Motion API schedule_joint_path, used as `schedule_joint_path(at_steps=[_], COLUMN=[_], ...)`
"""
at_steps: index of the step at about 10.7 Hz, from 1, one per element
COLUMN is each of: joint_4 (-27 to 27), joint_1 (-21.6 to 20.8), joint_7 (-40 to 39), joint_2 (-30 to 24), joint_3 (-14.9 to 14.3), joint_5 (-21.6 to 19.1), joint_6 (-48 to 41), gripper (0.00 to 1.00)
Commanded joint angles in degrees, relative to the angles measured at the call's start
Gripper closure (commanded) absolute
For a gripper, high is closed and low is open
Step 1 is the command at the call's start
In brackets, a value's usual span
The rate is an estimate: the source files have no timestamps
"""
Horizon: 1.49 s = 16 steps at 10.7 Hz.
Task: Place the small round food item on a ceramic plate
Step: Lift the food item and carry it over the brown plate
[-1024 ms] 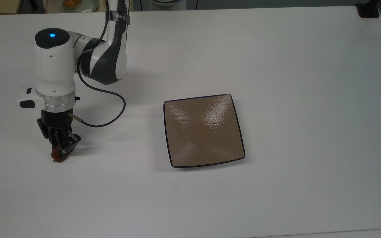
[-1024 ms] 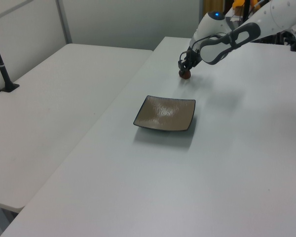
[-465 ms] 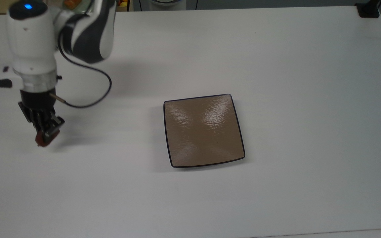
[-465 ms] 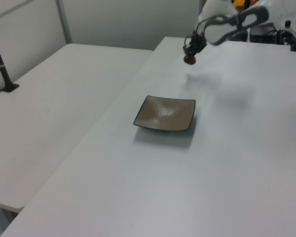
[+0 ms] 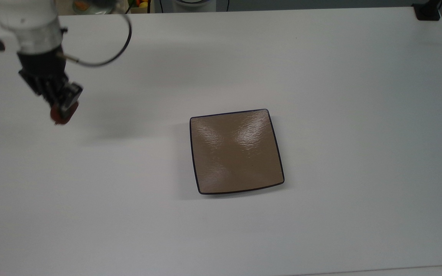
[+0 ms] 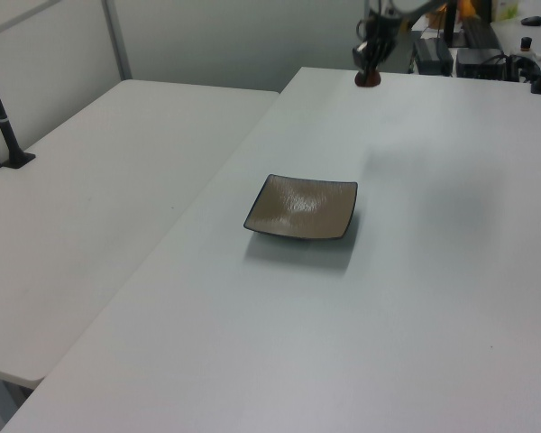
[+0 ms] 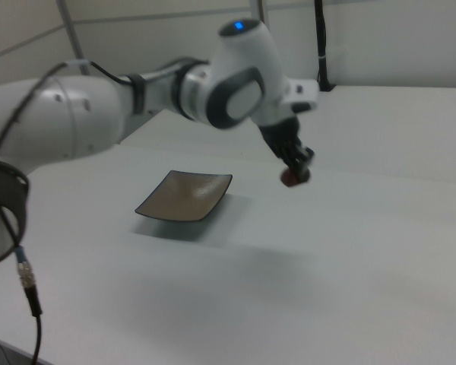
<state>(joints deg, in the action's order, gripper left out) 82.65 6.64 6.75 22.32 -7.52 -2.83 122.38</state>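
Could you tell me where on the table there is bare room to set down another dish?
Almost everywhere. The white table carries just the ceramic plate near its middle, so the top view's right side, its lower strip and the stretch between plate and pincer are all free. The pincer holds the small round food item raised near the top view's upper left; keep clear there.

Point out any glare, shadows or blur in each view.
Top view: bright glare on the ceramic plate, soft shadow on the table right of the tool. Left view: the plate casts a shadow toward the camera. Right view: the arm looks motion-blurred.
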Motion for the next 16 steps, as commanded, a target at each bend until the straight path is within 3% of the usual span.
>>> schedule_joint_path(at_steps=[1, 3, 7, 11, 16], joint_4=[3.04, 3.31, 7.35, 8.4, 11.48], joint_1=[-2.5, -2.94, -4.0, -8.91, -13.75], joint_7=[-4.1, -6.66, -8.07, -9.65, -9.39], joint_2=[-9.47, -12.12, -13.01, -8.71, -2.56], joint_3=[1.27, 4.61, 12.51, 13.06, 13.06], joint_5=[-1.73, -2.88, -3.06, -3.06, -2.97], joint_6=[-10.72, -17.85, -18.59, -10.88, 6.43], gripper=[0.8, 0.8, 0.8, 0.79, 0.79])
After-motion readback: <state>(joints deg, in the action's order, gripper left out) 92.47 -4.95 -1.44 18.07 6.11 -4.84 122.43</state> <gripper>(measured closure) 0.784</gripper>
